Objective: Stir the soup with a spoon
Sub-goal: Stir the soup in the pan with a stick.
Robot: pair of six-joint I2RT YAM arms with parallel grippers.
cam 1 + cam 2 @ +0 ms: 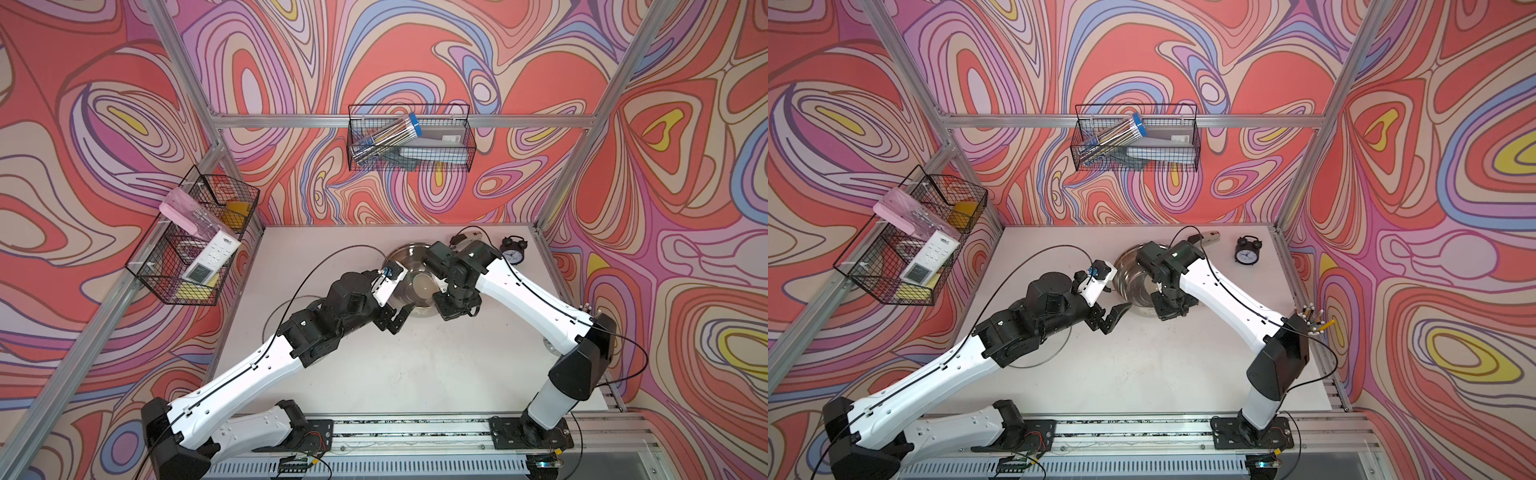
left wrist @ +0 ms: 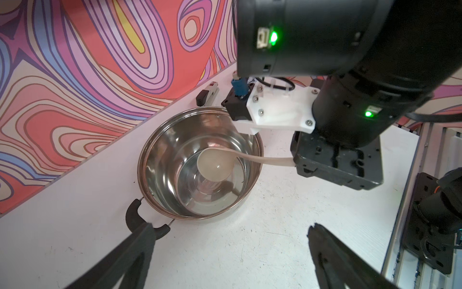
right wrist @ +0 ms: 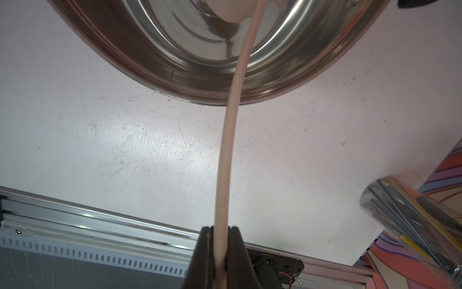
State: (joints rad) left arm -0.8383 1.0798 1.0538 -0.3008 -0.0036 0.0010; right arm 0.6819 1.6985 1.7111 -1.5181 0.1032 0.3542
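**Spoon sits low in the pot; the stirring itself is what is left**

Higher above the table, the left gripper hangs released, its jaws spread wide around nothing. In the left wrist view one of its fingers crosses the pot's black side handle; whether it touches cannot be told. Lower down, the right gripper is clenched on the end of the spoon's slim handle, above the bare table just short of the pot. From there the handle runs over the rim and down inside. The pot stands uncovered. An alarm clock stands apart near the far edge.

Judged from this, picking up the spoon and lowering it in are done. The circling strokes are left or just under way, and one moment cannot say which. No soup can be made out; the steel floor shines through.

The right wrist view alone shows the clamp: two dark pads pressed on the handle. It cuts off most of the spoon's bowl. The left wrist view shows that bowl whole, low over the pot's floor, though contact with the floor is unclear. Both top views hide the right fingers beneath the arm but place both arms around the pot.
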